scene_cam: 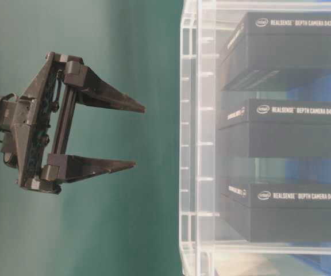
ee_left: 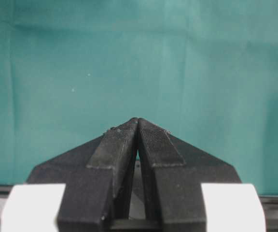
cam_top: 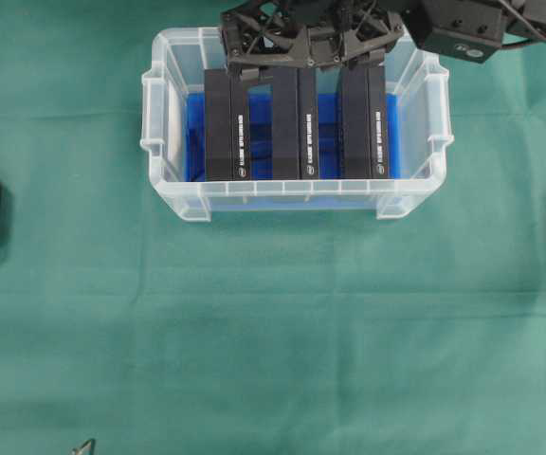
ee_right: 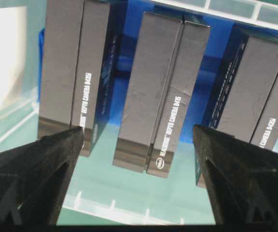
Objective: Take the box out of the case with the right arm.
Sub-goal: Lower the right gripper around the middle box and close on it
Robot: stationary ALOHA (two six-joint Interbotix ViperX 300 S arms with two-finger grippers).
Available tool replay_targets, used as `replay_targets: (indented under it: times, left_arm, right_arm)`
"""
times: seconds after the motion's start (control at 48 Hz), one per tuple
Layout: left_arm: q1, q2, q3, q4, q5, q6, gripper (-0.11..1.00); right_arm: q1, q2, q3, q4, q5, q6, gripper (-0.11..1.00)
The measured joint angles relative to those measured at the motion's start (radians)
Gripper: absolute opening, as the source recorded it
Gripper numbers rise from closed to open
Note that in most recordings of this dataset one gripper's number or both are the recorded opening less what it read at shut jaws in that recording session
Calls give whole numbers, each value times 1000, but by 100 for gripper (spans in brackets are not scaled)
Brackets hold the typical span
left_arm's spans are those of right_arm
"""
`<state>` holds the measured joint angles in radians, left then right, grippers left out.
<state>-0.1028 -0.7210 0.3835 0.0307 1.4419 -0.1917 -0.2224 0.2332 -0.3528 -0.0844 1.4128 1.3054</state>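
A green cloth covers the surface (cam_top: 273, 332), bare across the whole near half in the overhead view. Further back stands the case (cam_top: 169, 171), a clear bin with a blue floor. Three black boxes stand on edge inside it, side by side and apart from one another, with blue showing between them: the left box (cam_top: 227, 123), the middle box (cam_top: 295, 123) and the right box (cam_top: 364, 123). Each carries white lettering along its narrow face.

At the far rim of the case the right tool (cam_top: 301, 45) hangs over the boxes, reached in from the upper right. Its two pointed lattice fingers stand spread wide, and nothing is between them. In the right wrist view the left fingertip (ee_right: 57, 150) lies by the end of the left box, the right fingertip (ee_right: 221, 150) by the end of the right box, and the middle box sits in the gap between them, its near end a little beyond the tips. The fingers touch no box that I can see; whether they are level with the box tops or above them cannot be told.

The table-level view shows those wide-spread fingers outside the clear wall, with the three boxes stacked in the picture behind it.

The left tool (ee_left: 138, 126), black with white parts, has its fingers pressed together at the tips over bare green cloth, holding nothing.
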Motion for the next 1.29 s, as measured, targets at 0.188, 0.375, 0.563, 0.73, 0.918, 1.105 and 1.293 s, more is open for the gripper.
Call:
replay_targets:
  times: [0.188,0.375,0.563,0.73,0.918,1.105,1.293]
  left_arm:
    - [0,0,2,-2,0,0,0]
    - [0,0,2,0,-2,0,0]
    - [0,0,0,-2,-2,0,0]
    - [0,0,0,0,-2,0,0]
    - [0,0,0,0,-2,0,0]
    - [0,0,0,-2,-2,-2,0]
    - [0,2,0,0,-2,-2,0]
  right_arm:
    - [0,0,2,0,0,0,92]
    - [0,-2,2,0,0,2,92]
    - [0,8,2,0,0,0,92]
    - [0,23,9,-3,0,0,92]
    - [0,34,64,-5,-29,6,92]
    - [0,41,146,-3,-130,23,93]
    - [0,49,218,0,-206,41,93]
